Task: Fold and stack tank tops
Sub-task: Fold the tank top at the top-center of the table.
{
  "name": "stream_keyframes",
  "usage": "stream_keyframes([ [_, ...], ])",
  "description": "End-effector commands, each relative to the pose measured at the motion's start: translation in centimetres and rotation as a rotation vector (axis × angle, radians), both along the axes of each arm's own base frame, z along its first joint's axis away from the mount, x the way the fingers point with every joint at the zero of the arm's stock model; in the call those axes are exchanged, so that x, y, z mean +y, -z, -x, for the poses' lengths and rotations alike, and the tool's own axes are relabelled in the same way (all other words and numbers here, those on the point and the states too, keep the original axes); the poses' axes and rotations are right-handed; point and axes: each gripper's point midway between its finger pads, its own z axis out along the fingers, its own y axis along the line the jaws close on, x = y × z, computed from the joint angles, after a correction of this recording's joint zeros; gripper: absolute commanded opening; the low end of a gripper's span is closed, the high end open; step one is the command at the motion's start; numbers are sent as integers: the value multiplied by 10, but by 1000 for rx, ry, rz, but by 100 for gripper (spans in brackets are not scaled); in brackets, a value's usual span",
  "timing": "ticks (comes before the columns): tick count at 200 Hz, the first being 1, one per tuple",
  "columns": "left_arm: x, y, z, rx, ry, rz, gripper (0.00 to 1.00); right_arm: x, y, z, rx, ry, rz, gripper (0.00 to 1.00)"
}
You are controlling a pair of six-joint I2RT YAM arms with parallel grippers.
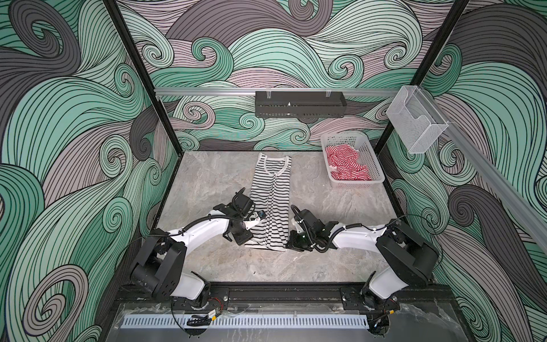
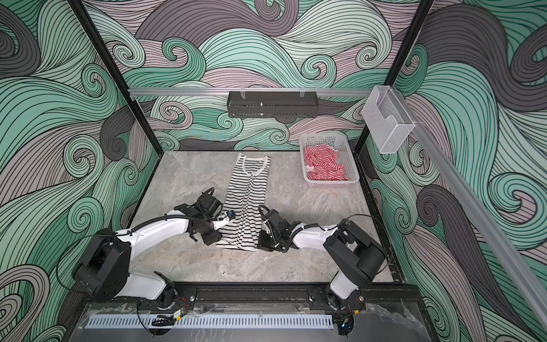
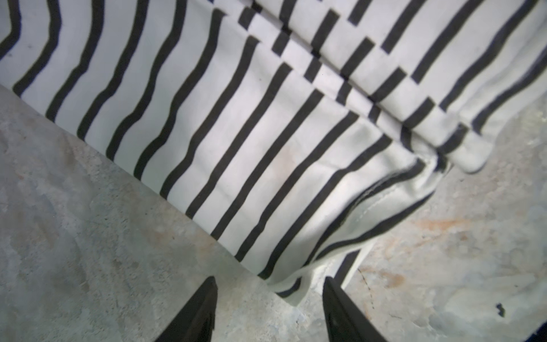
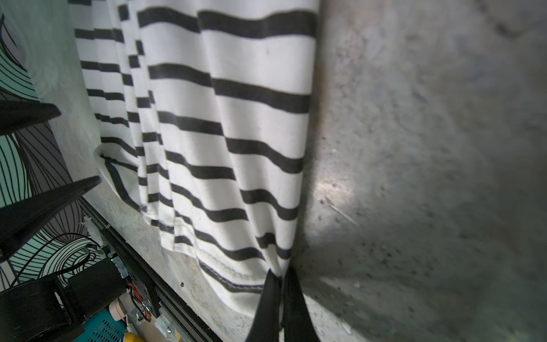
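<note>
The black-and-white tank top [image 1: 270, 201] [image 2: 245, 204] lies folded into a long narrow strip in the middle of the table, neck toward the back wall. My right gripper [image 4: 279, 274] [image 1: 291, 244] is shut on the near right corner of its hem. My left gripper [image 3: 269, 285] [image 1: 247, 240] is open at the near left hem corner, and that corner lies between its fingers [image 3: 207, 299] without being pinched. The red-and-white tank top [image 1: 346, 165] [image 2: 324, 165] sits crumpled in the white basket [image 1: 356, 183] at the back right.
The grey marble table [image 1: 325, 222] is walled on three sides. A black perforated tray [image 1: 299, 105] hangs on the back rail and a clear plastic holder [image 1: 416, 118] on the right rail. A black mounting rail [image 1: 281, 293] with both arm bases runs along the front edge.
</note>
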Motion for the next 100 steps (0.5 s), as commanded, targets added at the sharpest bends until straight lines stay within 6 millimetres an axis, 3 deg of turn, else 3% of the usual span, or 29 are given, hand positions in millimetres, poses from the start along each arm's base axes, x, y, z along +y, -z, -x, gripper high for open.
stream_keyframes([
  [1, -5, -2, 10, 11, 65, 4, 61, -15, -17, -5, -27, 5, 33, 0],
  [28, -19, -5, 13, 18, 96, 28, 61, -23, -27, -11, -43, 16, 30, 0],
  [49, -37, -16, 17, 39, 117, 85, 61, -20, -24, -11, -22, 9, 28, 0],
  [100, -50, 7, 22, 55, 185, 17, 60, -17, -20, -16, -25, 31, 15, 0],
])
